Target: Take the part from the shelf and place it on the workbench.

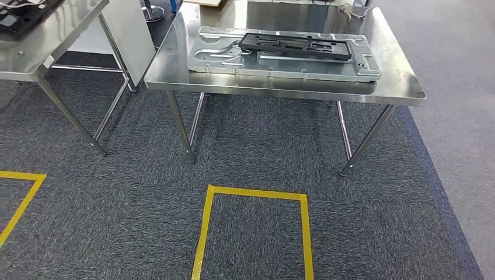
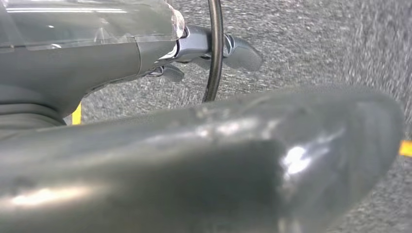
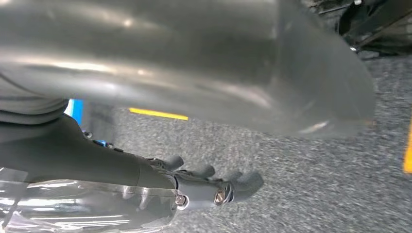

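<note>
Grey and thick, the thumb of the left hand [image 2: 204, 160] sits close to the left wrist camera, with darker fingers [image 2: 238, 51] reaching out over speckled carpet; nothing lies in that hand, and its fingers look loosely extended, released. The right hand [image 3: 194, 145] likewise hangs above the carpet, its dark fingers [image 3: 245, 182] lined up side by side and only lightly bent, holding nothing. Yellow tape lines [image 1: 257, 195] mark a rectangle on the dark grey carpet floor [image 1: 117, 221] in the head view. Beyond it stands the shiny stainless-steel workbench [image 1: 397, 76] on slim metal legs. On its top lies a flat silvery stamped metal plate [image 1: 292, 67] with cut-outs and raised ribs. Resting on that plate is the long black rectangular plastic part [image 1: 295, 45], a frame-like piece with slots and openings along its length.
</note>
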Controlling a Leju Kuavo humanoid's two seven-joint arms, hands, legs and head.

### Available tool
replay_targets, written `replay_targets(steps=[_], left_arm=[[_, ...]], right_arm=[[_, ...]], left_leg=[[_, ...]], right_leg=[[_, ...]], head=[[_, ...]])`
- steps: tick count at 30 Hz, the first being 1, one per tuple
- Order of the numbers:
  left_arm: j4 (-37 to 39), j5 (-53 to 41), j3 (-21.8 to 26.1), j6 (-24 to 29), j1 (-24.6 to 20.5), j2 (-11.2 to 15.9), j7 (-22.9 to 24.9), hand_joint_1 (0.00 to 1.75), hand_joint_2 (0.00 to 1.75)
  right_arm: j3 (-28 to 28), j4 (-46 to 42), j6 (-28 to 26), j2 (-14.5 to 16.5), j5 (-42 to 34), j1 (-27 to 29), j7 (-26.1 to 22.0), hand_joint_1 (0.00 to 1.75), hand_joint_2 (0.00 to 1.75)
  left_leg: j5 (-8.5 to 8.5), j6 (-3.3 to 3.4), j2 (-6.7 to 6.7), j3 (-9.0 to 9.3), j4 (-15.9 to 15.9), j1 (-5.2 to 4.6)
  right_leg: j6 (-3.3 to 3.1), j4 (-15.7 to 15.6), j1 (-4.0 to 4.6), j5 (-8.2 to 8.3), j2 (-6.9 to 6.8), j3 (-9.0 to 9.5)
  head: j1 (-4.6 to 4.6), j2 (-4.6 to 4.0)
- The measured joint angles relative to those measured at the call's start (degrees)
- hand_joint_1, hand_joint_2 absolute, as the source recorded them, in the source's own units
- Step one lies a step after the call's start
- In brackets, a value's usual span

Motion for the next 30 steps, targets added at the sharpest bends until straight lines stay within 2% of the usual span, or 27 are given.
replay_targets(steps=[1,2,3,5,7,9,11,12,14,15,16,17,18,20,21,22,24,25,27,28,29,30], left_arm=[[0.0,0.0,0.1,-0.1,0.0,0.0,0.0,0.0,0.0],[0.0,0.0,0.1,-0.2,0.1,0.0,0.1,0.0,0.0],[0.0,0.0,0.2,-0.3,0.1,0.0,0.1,0.0,0.0],[0.0,0.0,0.2,-0.7,0.0,-0.1,0.1,0.0,0.0],[0.0,0.0,0.3,-0.9,-0.2,-0.2,0.1,0.0,0.0],[-0.1,-0.1,0.5,-1.0,-0.2,-0.3,0.1,0.0,0.0],[-0.1,-0.1,0.7,-1.0,-0.1,-0.3,0.1,0.0,0.0],[-0.2,-0.1,0.7,-1.1,-0.1,-0.4,0.1,0.0,0.0],[-0.3,-0.1,0.8,-1.3,-0.1,-0.5,0.1,0.0,0.0],[-0.3,-0.2,0.8,-1.5,-0.1,-0.5,0.1,0.0,0.0],[-0.3,-0.2,0.9,-1.6,0.0,-0.6,0.1,0.0,0.0],[-0.4,-0.2,0.9,-1.7,0.1,-0.6,0.1,0.0,0.0],[-0.5,-0.2,1.0,-1.8,0.2,-0.6,0.1,0.0,0.0],[-0.8,-0.2,1.1,-1.9,0.1,-0.7,0.2,0.0,0.0],[-1.0,-0.2,1.1,-2.0,0.0,-0.8,0.2,0.0,0.0],[-1.2,-0.3,1.1,-2.1,0.0,-0.9,0.2,0.0,0.0],[-1.6,-0.3,1.1,-2.3,0.2,-1.1,0.3,0.0,0.0],[-1.8,-0.3,1.1,-2.5,0.3,-1.2,0.3,0.0,0.0],[-2.2,-0.3,1.2,-2.7,0.4,-1.5,0.4,0.0,0.0],[-2.3,-0.4,1.2,-2.7,0.3,-1.6,0.5,0.0,0.0],[-2.4,-0.4,1.2,-2.8,0.2,-1.6,0.5,0.0,0.0],[-2.5,-0.4,1.2,-2.8,0.1,-1.7,0.5,0.0,0.0]], right_arm=[[0.0,0.0,0.0,0.0,0.0,0.0,0.1,0.0,0.0],[0.0,0.0,0.0,0.0,0.0,0.0,0.1,0.0,0.0],[0.0,0.0,0.0,0.0,-0.1,0.1,0.1,0.0,0.0],[0.0,0.0,0.1,0.0,-0.2,0.2,0.1,0.0,0.0],[0.0,0.0,0.2,0.0,-0.2,0.4,0.1,0.0,0.0],[0.1,0.0,0.3,0.0,-0.3,0.5,0.1,0.0,0.0],[0.1,-0.1,0.3,0.0,-0.4,0.5,0.1,0.0,0.0],[0.1,-0.1,0.3,0.0,-0.4,0.6,0.1,0.0,0.0],[0.1,-0.2,0.4,-0.1,-0.4,0.7,0.1,0.0,0.0],[0.1,-0.2,0.4,-0.1,-0.4,0.7,0.1,0.0,0.0],[0.1,-0.2,0.5,-0.1,-0.4,0.7,0.1,0.0,0.0],[0.1,-0.2,0.5,-0.1,-0.4,0.7,0.1,0.0,0.0],[0.1,-0.2,0.7,-0.1,-0.5,0.7,0.1,0.0,0.0],[0.2,-0.4,0.9,-0.1,-0.6,0.8,0.1,0.0,0.0],[0.2,-0.5,1.0,-0.1,-0.6,0.9,0.2,0.0,0.0],[0.2,-0.7,1.0,-0.1,-0.7,0.9,0.2,0.0,0.0],[0.4,-1.1,1.0,-0.1,-0.8,1.0,0.4,0.0,0.0],[0.4,-1.3,1.0,-0.1,-0.8,1.0,0.5,0.0,0.0],[0.5,-1.7,1.0,-0.1,-0.9,1.1,0.7,0.0,0.0],[0.6,-1.8,1.0,-0.1,-0.9,1.3,0.7,0.0,0.0],[0.6,-1.8,1.0,-0.1,-1.0,1.4,0.7,0.0,0.0],[0.6,-1.8,1.0,-0.1,-1.0,1.5,0.8,0.0,0.0]], left_leg=[[0.22,-0.1,-0.51,-0.34,0.1,-0.02],[0.36,-0.21,-1.04,-0.59,0.3,-0.01],[0.44,-0.34,-1.56,-0.75,0.5,0.02],[0.42,-0.69,-2.52,-1.21,1.1,-0.04],[0.51,-1.3,-3.51,-1.95,1.7,-0.09],[0.64,-1.97,-4.5,-2.49,1.9,0.02],[-0.62,-2.55,-3.78,-3.42,3.7,0.09],[-2.16,-2.82,-2.96,-4.59,6.3,0.14],[-5.84,-3.32,-1.6,-8.21,13.8,0.34],[-6.86,-3.54,-1.38,-9.72,16.9,0.46],[-6.79,-3.7,-1.22,-10.39,18.3,0.55],[-5.62,-3.8,-1.0,-9.96,17.4,0.64],[-3.63,-3.8,-0.54,-8.47,14.5,0.69],[-0.23,-3.48,1.8,-4.68,6.7,0.49],[0.55,-3.17,2.77,-3.5,4.1,0.32],[0.67,-2.87,3.34,-3.15,2.8,0.15],[0.79,-2.21,2.5,-3.49,2.5,0.08],[1.01,-1.85,1.98,-3.56,2.3,0.17],[1.54,-1.04,0.99,-3.61,2.0,0.37],[1.74,-0.73,0.51,-3.74,1.9,0.4],[1.87,-0.51,-0.06,-3.97,2.0,0.35],[1.98,-0.39,-0.69,-4.14,2.0,0.29]], right_leg=[[0.02,0.8,-0.03,-0.1,0.05,0.22],[-0.01,-0.6,-0.05,0.92,0.17,1.53],[-0.12,-3.8,-0.08,2.61,0.62,3.69],[-0.56,-11.3,-0.23,5.16,3.04,8.03],[-0.96,-14.6,-0.2,5.54,4.47,9.59],[-1.45,-14.9,-0.2,5.58,3.46,9.53],[-2.17,-15.5,-0.41,5.84,2.22,9.64],[-2.51,-15.7,-0.51,5.93,1.48,9.67],[-2.87,-15.7,-0.36,5.91,-0.1,9.57],[-2.92,-15.6,-0.31,5.87,-0.9,9.54],[-2.92,-15.6,-0.28,5.82,-1.65,9.54],[-2.89,-15.5,-0.28,5.74,-2.34,9.58],[-2.8,-15.4,-0.3,5.64,-3.0,9.66],[-2.41,-15.1,-0.19,5.34,-4.18,9.78],[-2.1,-15.0,-0.06,5.23,-4.72,9.8],[-1.79,-14.9,0.09,5.16,-5.23,9.8],[-1.18,-14.9,0.19,5.15,-6.16,9.91],[-0.83,-14.6,0.09,4.84,-5.65,9.92],[-0.29,-11.7,-0.16,2.52,-2.82,8.71],[-0.16,-8.6,-0.27,0.58,-1.19,7.26],[-0.13,-4.8,-0.31,-1.35,-0.31,5.47],[-0.11,-1.5,-0.34,-2.66,0.0,3.83]], head=[[0.0,0.0],[0.0,0.0],[0.0,0.0],[-0.01,0.0],[-0.01,0.0],[0.0,0.0],[-0.01,0.0],[-0.01,0.0],[-0.02,0.0],[-0.02,0.0],[-0.02,0.0],[-0.02,0.0],[-0.02,0.0],[-0.03,0.0],[-0.02,0.0],[-0.02,0.0],[-0.01,0.0],[-0.01,0.0],[0.0,0.0],[0.0,0.0],[0.0,0.0],[0.0,0.0]])
